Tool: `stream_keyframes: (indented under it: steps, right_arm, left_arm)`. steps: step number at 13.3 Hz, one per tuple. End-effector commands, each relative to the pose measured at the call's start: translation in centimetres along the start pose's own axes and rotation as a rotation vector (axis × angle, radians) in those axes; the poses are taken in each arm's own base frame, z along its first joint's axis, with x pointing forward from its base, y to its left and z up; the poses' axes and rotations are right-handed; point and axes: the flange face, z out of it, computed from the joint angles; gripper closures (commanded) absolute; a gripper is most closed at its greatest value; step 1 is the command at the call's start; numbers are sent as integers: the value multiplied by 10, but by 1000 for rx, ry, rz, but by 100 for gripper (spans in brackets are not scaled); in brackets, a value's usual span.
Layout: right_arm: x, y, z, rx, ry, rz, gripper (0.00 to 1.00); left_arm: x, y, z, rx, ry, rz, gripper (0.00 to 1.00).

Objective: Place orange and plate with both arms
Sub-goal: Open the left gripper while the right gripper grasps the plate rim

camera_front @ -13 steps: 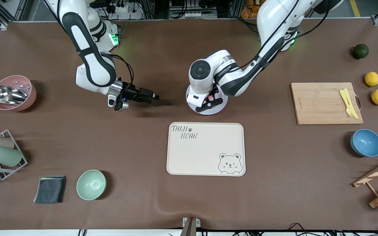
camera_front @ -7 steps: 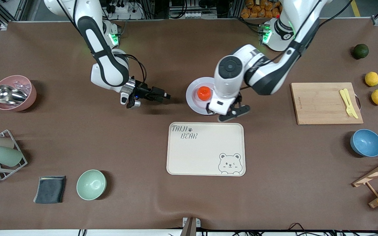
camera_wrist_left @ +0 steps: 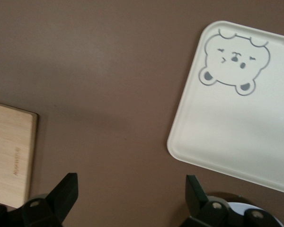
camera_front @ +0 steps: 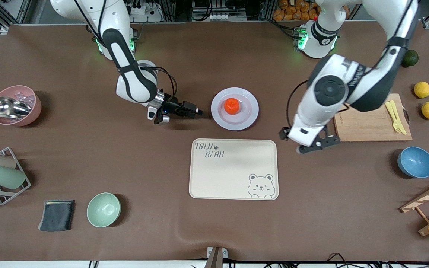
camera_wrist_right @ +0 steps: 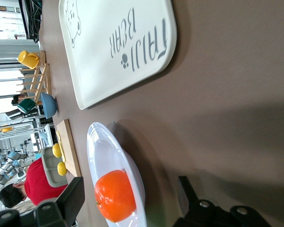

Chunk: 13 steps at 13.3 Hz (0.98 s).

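**Orange on plate; right gripper beside the plate rim, left gripper up over bare desk**

Orange (camera_front: 231, 106) sits on the plate (camera_front: 247, 115), about at its middle. Plate lies flat on the desk (camera_front: 162, 223), farther from the front camera than the cream bear tray (camera_front: 233, 169), close to the tray's edge but apart from it. Nothing grips either one.

Right gripper (camera_front: 196, 111): low, lying nearly level, fingers pointing at the plate from the right arm's end of the desk. Tips just short of the plate rim; no contact seen. In the right wrist view the gripper (camera_wrist_right: 132, 194) shows its fingers (camera_wrist_right: 71, 201) spread wide, the orange (camera_wrist_right: 114, 196) and the plate's edge (camera_wrist_right: 97, 142) lying in the gap ahead of them, not between the tips. It holds nothing.

Left gripper (camera_front: 317, 145): up in the air over bare desk, between the tray and the wooden cutting board (camera_front: 367, 119), well apart from the plate. Left wrist view has the gripper (camera_wrist_left: 131, 198) with fingers (camera_wrist_left: 61, 196) wide apart and empty, brown desk under them, tray corner with the bear drawing (camera_wrist_left: 236, 123) and the board's edge (camera_wrist_left: 12, 161) to either side.

Elsewhere: yellow fork (camera_front: 395, 117) on the board; blue bowl (camera_front: 415, 162) toward the left arm's end; mint-green bowl (camera_front: 103, 209) nearer the camera toward the right arm's end.
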Motion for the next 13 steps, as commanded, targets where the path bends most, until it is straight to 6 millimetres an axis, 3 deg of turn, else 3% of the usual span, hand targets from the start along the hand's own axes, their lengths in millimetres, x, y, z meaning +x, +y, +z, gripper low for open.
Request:
stream_keyframes:
  steps: [1,5,11,13]
  right_arm:
    - [-6,-2,21,11,17,4,16]
    - [-10,-4,29,2,29,8,25]
    - [-16,0,44,24,54,30,28]
    - [-16,4,46,35,70,16,32]
  left_arm:
    - [18,-38,-21,-6,-21,43,0]
    - [48,-90,-28,-6,-32,86,0]
    - [56,-117,-45,-28,-23,172,0]
    - [61,-142,-51,-25,-23,192,0]
